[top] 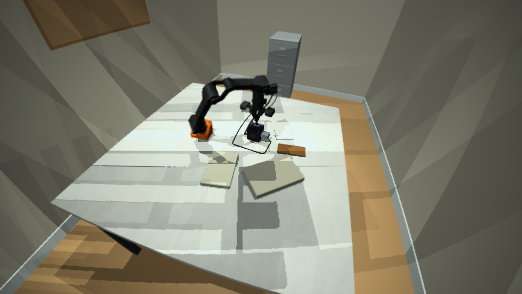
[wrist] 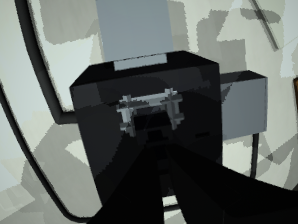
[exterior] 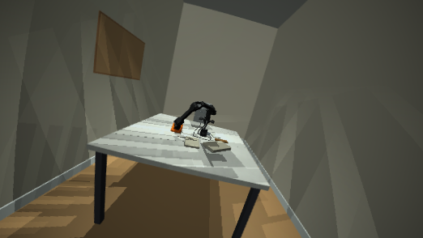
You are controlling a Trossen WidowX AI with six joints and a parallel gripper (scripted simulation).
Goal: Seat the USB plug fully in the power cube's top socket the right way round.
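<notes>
The black power cube (top: 255,133) (exterior: 203,133) (wrist: 100,110) stands on the table, seen from above in the wrist view. A bright metal socket rim (wrist: 126,111) shows on its top. The black USB plug (wrist: 152,121) is at this socket; its depth and which way round it sits cannot be told. My gripper (top: 256,122) (wrist: 160,156) points down over the cube. Its dark fingers are close together, shut on the plug, and hide part of the plug and of the cube's top.
Grey blocks (wrist: 135,30) (wrist: 245,107) adjoin two sides of the cube. A black cable (top: 250,148) (wrist: 31,45) loops around it on the table (top: 175,210). A brown block (top: 291,150) and two beige slabs (top: 220,172) (top: 285,179) lie nearby. The arm's orange base (top: 202,131) is to the left.
</notes>
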